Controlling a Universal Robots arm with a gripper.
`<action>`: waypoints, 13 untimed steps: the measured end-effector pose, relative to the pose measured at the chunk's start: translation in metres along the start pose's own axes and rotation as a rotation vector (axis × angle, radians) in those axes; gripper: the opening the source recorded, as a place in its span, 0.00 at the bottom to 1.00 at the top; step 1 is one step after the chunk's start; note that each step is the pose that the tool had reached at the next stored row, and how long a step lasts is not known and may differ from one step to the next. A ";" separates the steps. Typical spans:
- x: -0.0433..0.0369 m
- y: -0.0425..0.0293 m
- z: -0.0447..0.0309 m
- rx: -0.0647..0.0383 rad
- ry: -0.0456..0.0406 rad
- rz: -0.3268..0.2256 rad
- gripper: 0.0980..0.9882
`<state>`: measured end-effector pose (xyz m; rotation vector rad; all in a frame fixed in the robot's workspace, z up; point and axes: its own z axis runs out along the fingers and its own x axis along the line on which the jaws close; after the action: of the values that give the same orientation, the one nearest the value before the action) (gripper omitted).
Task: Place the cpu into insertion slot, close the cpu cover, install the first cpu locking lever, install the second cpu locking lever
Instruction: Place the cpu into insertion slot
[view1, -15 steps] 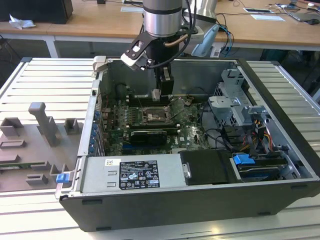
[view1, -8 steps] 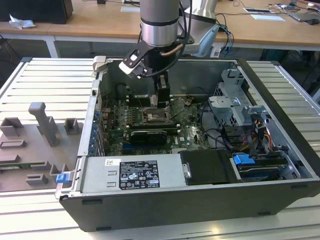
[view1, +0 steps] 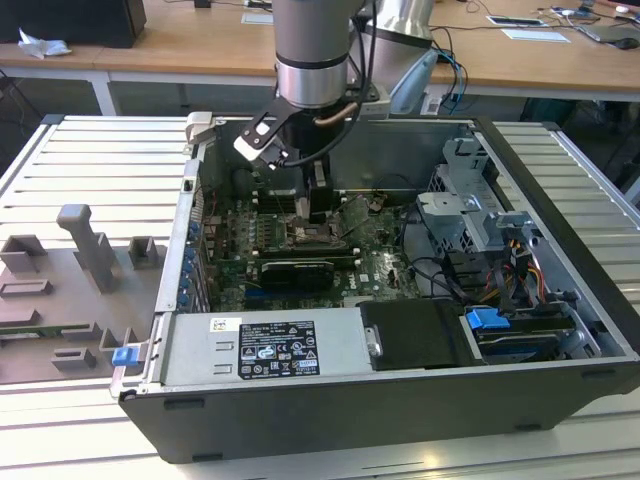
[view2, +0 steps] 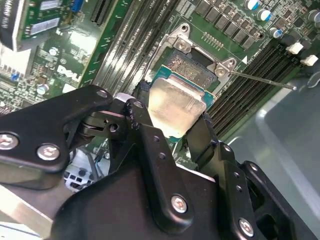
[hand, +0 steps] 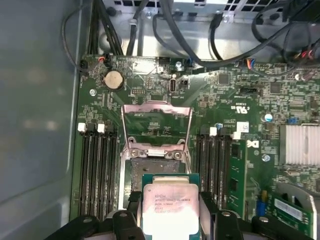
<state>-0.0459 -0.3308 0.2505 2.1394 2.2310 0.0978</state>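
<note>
- Quick status: the gripper (view2: 172, 114) has its jaws clamped on two opposite edges of the cpu (view2: 176, 102), silvery face up. You can see it in both wrist views, so the chip is definitely in hand.
- The cpu (hand: 169, 207) hangs right over the insertion slot (hand: 150, 170), covering the part of it nearest the gripper. The rest of the dark contact field is bare. I can't tell if it's touching, but it doesn't look seated to me.
- The cpu cover (hand: 156, 108) is flipped up and open on the far side of the slot from the gripper, so closing it isn't done.
- A thin locking lever (view2: 262, 80) sticks out free beside the slot, not latched. So I'd say both lever steps are left too.
- Reading the exterior view as a clock from the middle of the computer case (view1: 560, 300), the gripper (view1: 316, 205) is at about 10 o'clock, down over the board. The grey fixture tray (view1: 60, 290) sits outside the case at 9 o'clock.
- Overall we're on step one of four, with nothing finished.
</note>
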 end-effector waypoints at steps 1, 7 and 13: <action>0.0011 -0.0001 0.0019 0.000 -0.0002 0.000 0.50; 0.0027 -0.0006 0.0094 0.000 0.0003 0.000 0.50; 0.0027 -0.0008 0.0120 0.000 0.0005 0.000 0.50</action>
<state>-0.0459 -0.3280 0.2385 2.1395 2.2314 0.0983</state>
